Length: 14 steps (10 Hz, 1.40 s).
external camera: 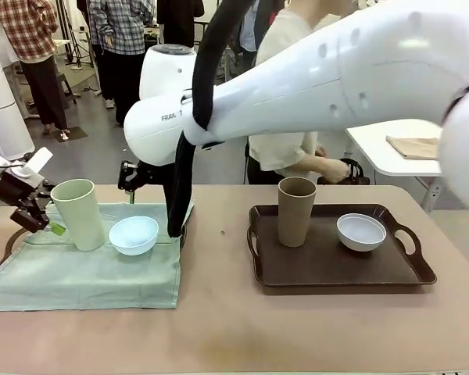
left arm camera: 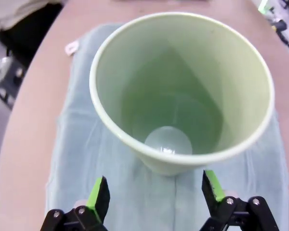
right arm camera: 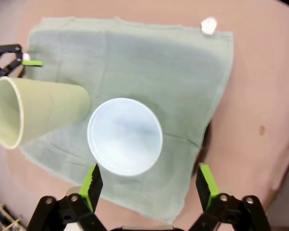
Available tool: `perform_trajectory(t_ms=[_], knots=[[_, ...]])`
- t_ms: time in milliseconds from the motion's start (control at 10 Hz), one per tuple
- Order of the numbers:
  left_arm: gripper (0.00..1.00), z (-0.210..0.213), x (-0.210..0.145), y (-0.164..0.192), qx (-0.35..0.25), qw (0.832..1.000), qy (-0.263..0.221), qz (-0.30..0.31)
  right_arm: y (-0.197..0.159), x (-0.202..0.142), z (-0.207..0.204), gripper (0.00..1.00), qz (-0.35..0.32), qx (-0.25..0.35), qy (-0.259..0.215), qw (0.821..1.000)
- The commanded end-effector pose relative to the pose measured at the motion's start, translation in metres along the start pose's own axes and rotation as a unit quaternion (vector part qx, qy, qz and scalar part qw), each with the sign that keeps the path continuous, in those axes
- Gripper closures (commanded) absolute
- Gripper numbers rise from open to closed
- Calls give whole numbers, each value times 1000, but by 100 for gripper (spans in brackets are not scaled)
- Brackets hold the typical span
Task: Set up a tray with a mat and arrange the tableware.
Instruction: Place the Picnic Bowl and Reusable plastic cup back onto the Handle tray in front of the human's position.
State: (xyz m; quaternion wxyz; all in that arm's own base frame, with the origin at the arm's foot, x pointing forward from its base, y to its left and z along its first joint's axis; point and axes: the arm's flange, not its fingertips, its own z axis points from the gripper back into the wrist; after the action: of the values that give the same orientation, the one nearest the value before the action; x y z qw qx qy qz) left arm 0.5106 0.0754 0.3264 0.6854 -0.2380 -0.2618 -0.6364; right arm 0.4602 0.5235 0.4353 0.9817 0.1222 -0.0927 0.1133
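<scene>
A pale green cup [external camera: 78, 212] and a light blue bowl [external camera: 134, 234] stand on a green mat [external camera: 78, 277] spread over a dark tray [external camera: 9, 241] at the left. My left gripper [external camera: 43, 215] sits just left of the cup, open; in its wrist view its gripper [left arm camera: 154, 192] is a little short of the cup [left arm camera: 183, 96]. Reaching across, my right gripper [external camera: 131, 181] hovers over the mat. It is open [right arm camera: 151, 180] above the bowl [right arm camera: 125, 136]. A brown cup [external camera: 295, 209] and a white bowl [external camera: 361, 231] stand on the brown tray [external camera: 328, 273] at the right.
A person stands behind the far edge, a hand [external camera: 332, 168] near the table's back. My right arm [external camera: 336, 70] spans the upper part of the front view. A white side table [external camera: 383, 148] stands at the back right. Bare tabletop [external camera: 219, 328] lies along the front.
</scene>
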Motion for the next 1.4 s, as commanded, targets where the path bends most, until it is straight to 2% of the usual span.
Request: perform_trajectory(t_ms=[0, 200, 300, 400, 500, 800, 1000, 1100, 1200, 1300], knots=[[0, 15, 26, -25, -3, 995, 76, 57, -22, -32, 14, 0, 0, -1, -18, 1000], [0, 31, 62, -51, 29, 980, 148, 131, -33, -46, 37, 0, -7, -21, -25, 999], [0, 37, 81, -64, 64, 969, 172, 167, -39, -52, 49, 0, -13, -33, -22, 999], [0, 43, 103, -72, 122, 953, 171, 219, -45, -56, 64, 0, -21, -47, -24, 998], [0, 50, 131, -80, 147, 938, 186, 253, -51, -60, 80, 0, -31, -55, -19, 998], [0, 74, 211, -97, 175, 910, 221, 303, -69, -79, 130, 0, -53, -87, -15, 995], [0, 70, 257, -95, 191, 896, 217, 338, -86, -91, 163, 0, -88, -128, -3, 988], [0, 64, 267, -93, 191, 893, 210, 351, -91, -92, 172, 0, -96, -136, -1, 986], [0, 77, 243, -105, 198, 902, 210, 320, -95, -86, 169, 0, -96, -146, 11, 985], [0, 77, 243, -105, 198, 902, 210, 320, -86, -85, 171, 0, -71, -121, -1, 990]])
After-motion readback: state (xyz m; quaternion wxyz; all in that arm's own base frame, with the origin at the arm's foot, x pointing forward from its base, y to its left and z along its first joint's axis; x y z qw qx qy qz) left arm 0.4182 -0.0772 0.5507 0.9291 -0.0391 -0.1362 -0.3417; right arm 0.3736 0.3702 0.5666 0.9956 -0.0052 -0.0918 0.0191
